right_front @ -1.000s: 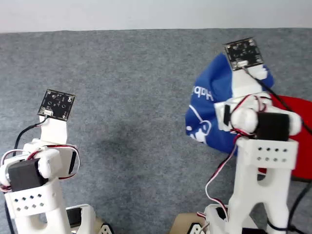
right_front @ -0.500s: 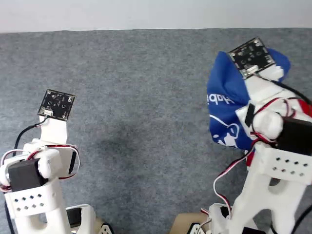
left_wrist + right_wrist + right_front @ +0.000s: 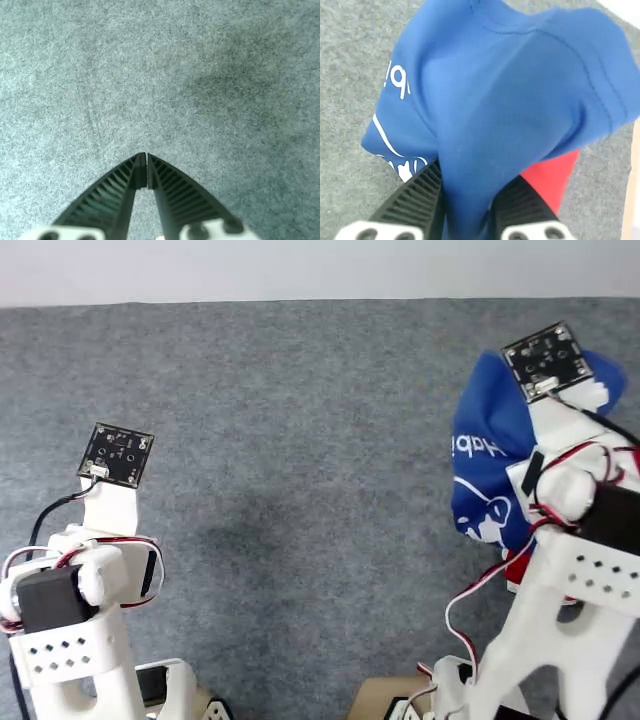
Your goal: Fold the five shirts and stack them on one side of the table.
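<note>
A blue shirt (image 3: 487, 465) with white print hangs bunched at the right side of the table, held up off the grey felt. My right gripper (image 3: 467, 192) is shut on the blue shirt (image 3: 505, 95), whose cloth runs down between the two black fingers (image 3: 417, 192). Under it lies a red shirt (image 3: 551, 177), a strip of which peeks out by the right arm (image 3: 517, 562) in the high view. My left gripper (image 3: 146, 172) is shut on nothing, low over bare felt at the table's left side.
The grey felt table (image 3: 300, 440) is bare across the middle and left. Its far edge meets a pale wall (image 3: 300, 265). The left arm's white body (image 3: 75, 610) stands at the near left, the right arm's (image 3: 560, 610) at the near right.
The right arm has swung to the right and carried the blue shirt with it toward the table's right edge, over the red shirt. The left arm has kept still.
</note>
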`<control>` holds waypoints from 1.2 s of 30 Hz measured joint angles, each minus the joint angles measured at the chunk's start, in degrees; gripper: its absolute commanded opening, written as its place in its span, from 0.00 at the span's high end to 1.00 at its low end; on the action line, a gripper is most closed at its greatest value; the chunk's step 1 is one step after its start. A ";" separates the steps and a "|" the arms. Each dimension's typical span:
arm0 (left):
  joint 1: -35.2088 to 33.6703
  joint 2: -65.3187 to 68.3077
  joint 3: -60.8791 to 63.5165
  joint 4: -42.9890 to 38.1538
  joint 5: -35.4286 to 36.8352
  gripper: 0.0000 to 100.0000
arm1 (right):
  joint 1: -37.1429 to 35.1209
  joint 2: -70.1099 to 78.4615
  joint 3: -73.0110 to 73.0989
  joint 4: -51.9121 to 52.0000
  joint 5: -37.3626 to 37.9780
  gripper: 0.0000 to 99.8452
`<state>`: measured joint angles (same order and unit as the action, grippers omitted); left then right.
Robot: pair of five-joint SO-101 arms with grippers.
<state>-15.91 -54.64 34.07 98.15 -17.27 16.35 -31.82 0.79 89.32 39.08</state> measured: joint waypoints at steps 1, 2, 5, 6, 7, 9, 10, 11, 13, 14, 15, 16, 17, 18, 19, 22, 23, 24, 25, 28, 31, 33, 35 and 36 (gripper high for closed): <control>0.00 0.00 0.00 0.00 0.00 0.99 | 0.62 0.00 0.88 -0.79 0.53 0.99; 0.00 0.00 0.09 0.00 0.00 0.99 | 1.49 0.44 1.32 -1.49 1.14 0.99; 0.00 0.00 0.18 0.00 0.00 0.99 | 4.57 3.25 1.58 -2.55 3.69 0.99; 0.00 0.00 0.18 0.00 0.00 0.99 | 5.89 4.75 1.49 -2.64 4.84 0.99; 0.00 0.00 0.18 0.00 0.00 0.99 | 7.12 6.07 1.05 -2.64 5.89 0.99; 0.00 0.00 0.18 0.00 0.00 0.99 | 9.32 8.97 -0.53 -2.64 7.38 0.99; 0.00 0.00 0.18 0.00 0.00 0.99 | 10.11 10.29 -1.49 -2.64 8.18 0.99; 0.00 0.00 0.18 0.00 0.00 0.99 | 10.73 11.43 -2.46 -2.46 8.79 0.99; 0.00 0.00 0.18 0.00 0.00 0.99 | 11.25 13.71 -4.13 -1.14 9.76 0.99; 0.00 0.00 0.18 0.00 0.00 0.99 | 11.34 14.77 -4.75 -0.44 10.02 0.99; 0.00 0.00 0.18 0.00 0.00 0.99 | 11.52 15.74 -5.10 0.00 10.37 0.99; 0.00 0.00 0.18 0.00 0.00 0.99 | 11.96 16.62 -5.10 0.00 10.64 0.99; 0.00 0.00 0.18 0.00 0.00 0.99 | 12.40 17.41 -5.10 0.09 10.64 0.99; 0.00 0.00 0.18 0.00 0.00 0.99 | 12.92 18.29 -5.10 0.09 10.90 0.99; 0.00 0.00 0.18 0.00 0.00 0.99 | 13.54 19.16 -5.10 0.09 11.34 0.99; 0.00 0.00 0.18 0.00 0.00 0.99 | 15.74 21.80 -5.10 -1.14 13.10 0.99; 0.00 0.00 0.18 0.00 0.00 0.99 | 16.53 22.68 -5.10 -1.93 13.89 0.99; 0.00 0.00 0.18 0.00 0.00 0.99 | 17.41 23.38 -5.10 -2.99 14.59 0.99; 0.00 0.00 0.18 0.00 0.00 0.99 | 18.20 24.00 -5.10 -4.04 15.21 0.99; 0.00 0.00 0.18 0.00 0.00 0.99 | 19.87 25.14 -5.10 -7.03 17.23 0.99; 0.00 0.00 1.05 0.00 0.00 0.99 | 21.10 25.93 -5.10 -9.05 18.90 0.99; 0.00 0.00 2.11 0.00 0.00 0.99 | 21.54 26.81 -5.10 -9.76 19.43 0.99; 0.00 0.00 3.34 0.00 0.00 0.99 | 21.54 27.87 -5.10 -10.55 19.96 0.99; 0.00 0.00 3.87 0.00 0.00 0.99 | 21.54 28.57 -5.10 -10.90 20.40 0.99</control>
<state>-15.91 -54.64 37.93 98.15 -17.27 37.89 -3.25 -4.31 78.42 59.47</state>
